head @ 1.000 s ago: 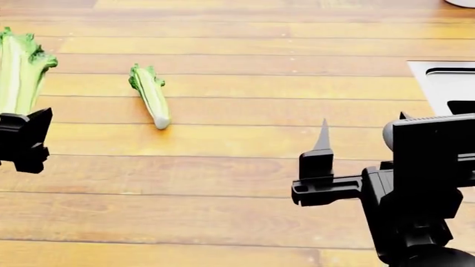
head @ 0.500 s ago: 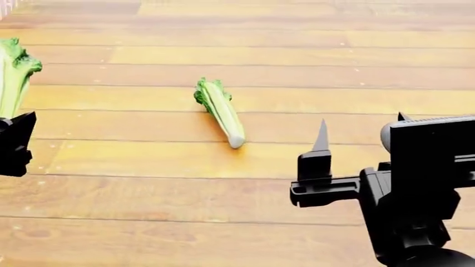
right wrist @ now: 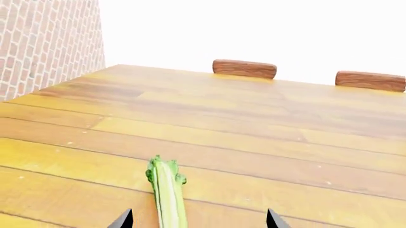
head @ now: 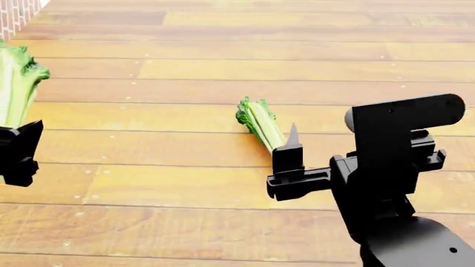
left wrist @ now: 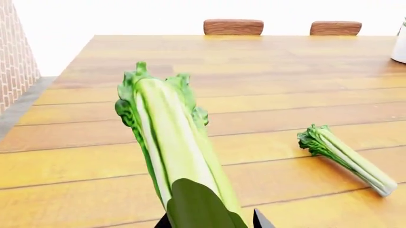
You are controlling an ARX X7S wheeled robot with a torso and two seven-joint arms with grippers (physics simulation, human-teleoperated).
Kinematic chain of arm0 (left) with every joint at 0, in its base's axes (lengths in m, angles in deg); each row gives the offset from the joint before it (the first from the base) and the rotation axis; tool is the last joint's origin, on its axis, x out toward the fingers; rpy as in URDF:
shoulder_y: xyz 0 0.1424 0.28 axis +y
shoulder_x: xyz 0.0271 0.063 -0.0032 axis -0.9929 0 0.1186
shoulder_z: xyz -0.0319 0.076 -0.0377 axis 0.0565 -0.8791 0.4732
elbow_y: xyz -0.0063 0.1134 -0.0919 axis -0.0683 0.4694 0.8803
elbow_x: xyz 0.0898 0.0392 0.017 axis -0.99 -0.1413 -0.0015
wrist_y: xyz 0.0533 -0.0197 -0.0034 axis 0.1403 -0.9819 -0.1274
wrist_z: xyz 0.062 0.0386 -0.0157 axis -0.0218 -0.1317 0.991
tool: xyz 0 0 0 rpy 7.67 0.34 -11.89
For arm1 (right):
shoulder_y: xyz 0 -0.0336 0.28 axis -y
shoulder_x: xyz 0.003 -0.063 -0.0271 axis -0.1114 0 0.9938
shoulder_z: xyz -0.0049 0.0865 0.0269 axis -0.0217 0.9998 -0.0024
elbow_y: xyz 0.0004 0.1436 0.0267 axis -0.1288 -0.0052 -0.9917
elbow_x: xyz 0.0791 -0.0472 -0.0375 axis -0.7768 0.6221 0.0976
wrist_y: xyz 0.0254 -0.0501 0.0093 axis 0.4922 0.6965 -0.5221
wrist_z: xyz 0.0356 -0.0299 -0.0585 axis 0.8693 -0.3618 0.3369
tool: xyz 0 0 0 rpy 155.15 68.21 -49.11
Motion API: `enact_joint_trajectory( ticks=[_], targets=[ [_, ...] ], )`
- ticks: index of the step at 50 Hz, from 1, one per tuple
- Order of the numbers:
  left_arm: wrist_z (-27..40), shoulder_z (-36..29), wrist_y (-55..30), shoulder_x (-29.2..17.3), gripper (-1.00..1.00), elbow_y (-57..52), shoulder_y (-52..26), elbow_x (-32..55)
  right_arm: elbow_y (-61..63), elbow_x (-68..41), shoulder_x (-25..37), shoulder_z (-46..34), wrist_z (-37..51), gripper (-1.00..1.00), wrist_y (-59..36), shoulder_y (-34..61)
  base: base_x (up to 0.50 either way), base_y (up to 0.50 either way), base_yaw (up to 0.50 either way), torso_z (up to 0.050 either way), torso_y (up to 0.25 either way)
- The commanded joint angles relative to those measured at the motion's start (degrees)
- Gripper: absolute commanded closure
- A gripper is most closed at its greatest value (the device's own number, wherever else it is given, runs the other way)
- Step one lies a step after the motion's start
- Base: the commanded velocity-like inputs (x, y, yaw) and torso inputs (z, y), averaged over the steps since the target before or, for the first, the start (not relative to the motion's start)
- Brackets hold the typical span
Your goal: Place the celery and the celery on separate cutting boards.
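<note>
Left gripper: closed round the base of one celery bunch, whose leafy top rises beyond the fingers, clear of the wooden table.
Right gripper: fingers spread wide and empty; loose celery lies flat between the tips, just past them.
Head view: hides that celery's base behind a right finger.
Wrist views only: two chair backs at the table's far edge.
</note>
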Motion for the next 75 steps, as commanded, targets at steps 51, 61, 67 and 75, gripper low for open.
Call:
enact_joint_trajectory(
  ticks=[51,61,67,75],
  targets=[
    [0.7,1.3,3.5,-1.4,1.0,-2.8,5.6,4.0,-96.5,16.1,-23.2,-21.0,-27.9,-1.0,28.8,33.2,0.0,0.0,0.0,0.0,0.0],
    [0.6,0.4,4.2,-1.2,1.0,-2.6,5.8,3.5,-84.7,15.0,-20.3,-20.3,-24.1,1.0,24.3,30.0,0.0,0.0,0.0,0.0,0.0],
    [0.5,0.2,4.6,-1.3,1.0,-2.7,6.4,3.4,-65.0,12.4,-15.4,-19.0,-19.2,1.0,15.8,26.8,0.0,0.0,0.0,0.0,0.0],
    [1.5,0.5,4.2,-1.3,1.0,-2.9,6.0,4.6,-43.7,7.1,-8.6,-14.6,-13.8,1.0,6.0,22.9,0.0,0.0,0.0,0.0,0.001]
  ],
)
